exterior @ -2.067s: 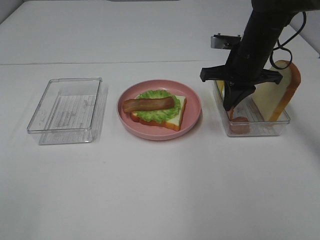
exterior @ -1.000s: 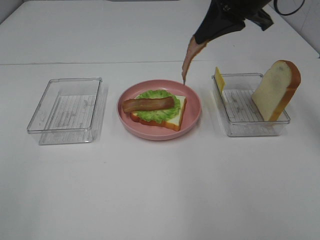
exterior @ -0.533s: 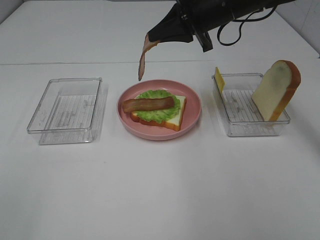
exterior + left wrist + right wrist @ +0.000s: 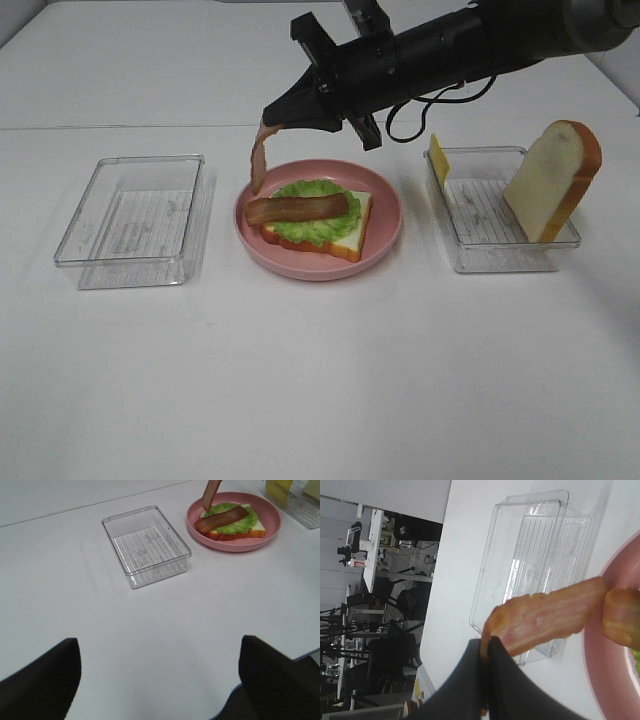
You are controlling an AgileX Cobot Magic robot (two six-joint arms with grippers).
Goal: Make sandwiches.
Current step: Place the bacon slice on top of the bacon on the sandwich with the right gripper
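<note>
The open sandwich lies on the round pink plate: a bread slice, green lettuce and one bacon strip. My right gripper has reached across to above the plate's left rim and is shut on the top end of a second bacon strip, which hangs down. In the right wrist view that strip sticks out from the shut tips. My left gripper stands open over bare table, well short of the sandwich.
An empty clear tray sits left of the plate. The clear tray on the right holds an upright bread slice and a yellow cheese slice leaning on its left wall.
The right gripper lifted the bacon strip out of the right tray and carried it leftward; it has come down to hang over the plate's left edge. The left arm stayed still.
</note>
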